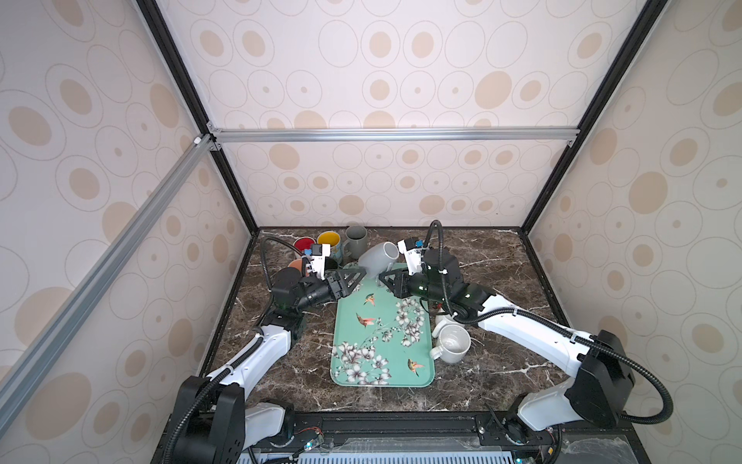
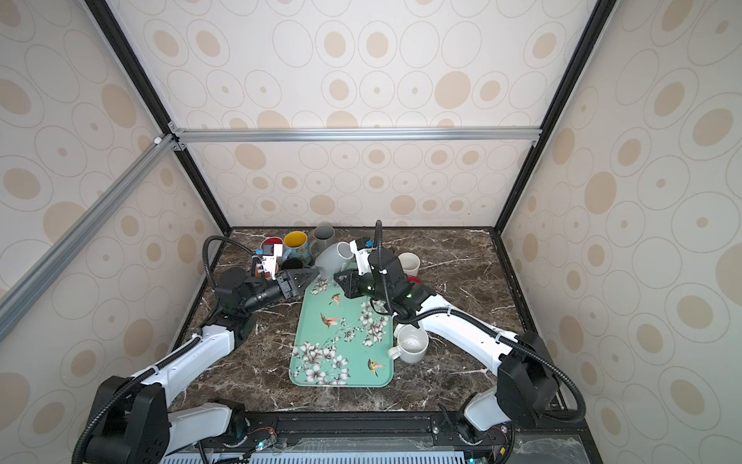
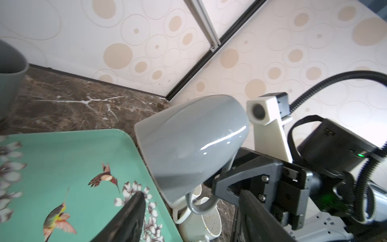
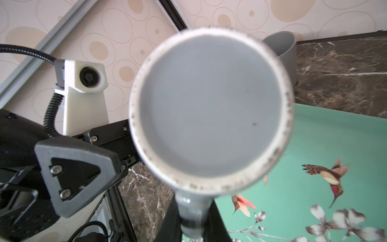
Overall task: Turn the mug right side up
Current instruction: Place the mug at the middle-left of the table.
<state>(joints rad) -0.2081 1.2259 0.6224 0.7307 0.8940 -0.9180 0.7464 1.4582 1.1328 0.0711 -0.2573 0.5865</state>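
Observation:
The grey mug point(image 1: 377, 259) point(image 2: 332, 259) hangs tilted on its side above the far end of the green tray point(image 1: 349, 325) point(image 2: 311, 321). Its base faces the right wrist camera, and its handle point(image 4: 192, 211) points down. My right gripper point(image 1: 381, 277) point(image 4: 192, 228) is shut on that handle. In the left wrist view the mug's outer wall point(image 3: 192, 142) and handle point(image 3: 201, 206) show. My left gripper point(image 1: 355, 277) point(image 2: 309, 277) point(image 3: 190, 197) is open just left of the mug and holds nothing.
Several mugs cluster at the far left of the marble table: red point(image 1: 304, 243), yellow-lined point(image 1: 329, 241), grey-green point(image 1: 356, 241). Two white mugs point(image 1: 451, 343) lie right of the tray under my right arm. Another white cup point(image 2: 408, 263) stands behind it.

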